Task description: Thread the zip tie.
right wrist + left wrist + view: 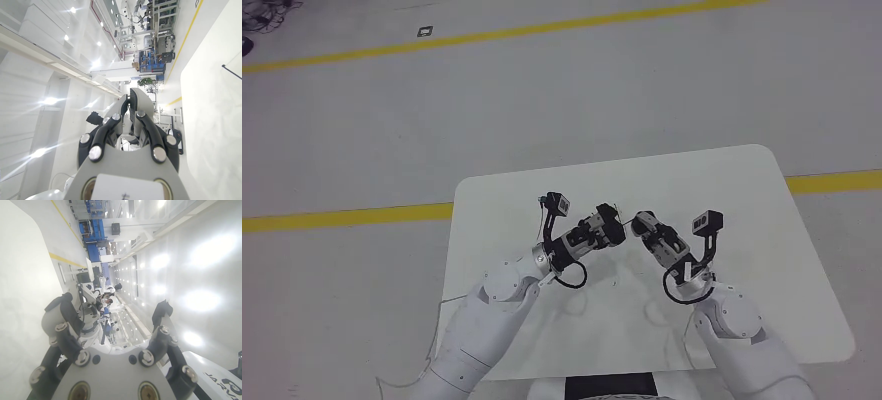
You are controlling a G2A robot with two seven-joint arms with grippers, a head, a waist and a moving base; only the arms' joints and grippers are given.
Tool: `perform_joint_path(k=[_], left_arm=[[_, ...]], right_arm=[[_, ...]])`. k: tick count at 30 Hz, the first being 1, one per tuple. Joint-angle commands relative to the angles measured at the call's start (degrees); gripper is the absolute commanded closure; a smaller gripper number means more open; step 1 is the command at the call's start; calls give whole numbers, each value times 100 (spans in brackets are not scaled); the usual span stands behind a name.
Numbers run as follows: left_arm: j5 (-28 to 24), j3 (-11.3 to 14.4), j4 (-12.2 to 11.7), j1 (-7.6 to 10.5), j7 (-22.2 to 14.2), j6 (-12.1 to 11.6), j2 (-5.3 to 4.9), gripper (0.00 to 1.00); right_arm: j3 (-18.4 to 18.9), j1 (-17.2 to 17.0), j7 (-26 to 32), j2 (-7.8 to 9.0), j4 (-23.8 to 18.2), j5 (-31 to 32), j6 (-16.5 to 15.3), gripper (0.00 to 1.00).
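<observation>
Two robot arms meet above the middle of the white, round-cornered tabletop [762,200]. The left gripper [113,307] gapes wide, with nothing between its black pads. The right gripper [129,98] is pinched almost shut; we cannot tell whether the dark sliver in its slit is anything held. The thin black plastic zip tie [231,72], with its small head, shows against the tabletop; we cannot tell whether it is lying or lifted. We judge it not yet threaded. Each end wants a firm grip near its tip, with the tail aimed squarely at the head's slot. Beyond the table are a grey floor with yellow lines [542,30] and blue storage racks [149,62].
</observation>
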State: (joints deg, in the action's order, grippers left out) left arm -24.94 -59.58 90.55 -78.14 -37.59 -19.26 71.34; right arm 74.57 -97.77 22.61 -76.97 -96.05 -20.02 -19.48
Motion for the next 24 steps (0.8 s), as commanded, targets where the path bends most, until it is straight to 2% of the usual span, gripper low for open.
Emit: perform_joint_path(k=[1, 6, 9, 12, 24], left_arm=[[15, 18, -2, 11, 22, 4, -2, 0], [29, 67, -15, 41, 58, 5, -6, 0], [20, 73, -59, 52, 85, 2, -12, 0], [35, 87, -100, 57, 110, 19, -18, 0], [98, 242, -109, 94, 196, 46, -22, 0]], right_arm=[[-3, 5, -9, 0, -2, 45, 0, 100], [-14, 11, -46, -7, 16, 25, 0, 100], [29, 5, 3, -28, -21, -451, 0, 100], [131, -13, 87, -34, -86, -548, 0, 100], [172, -71, 207, -96, -173, -542, 0, 100]])
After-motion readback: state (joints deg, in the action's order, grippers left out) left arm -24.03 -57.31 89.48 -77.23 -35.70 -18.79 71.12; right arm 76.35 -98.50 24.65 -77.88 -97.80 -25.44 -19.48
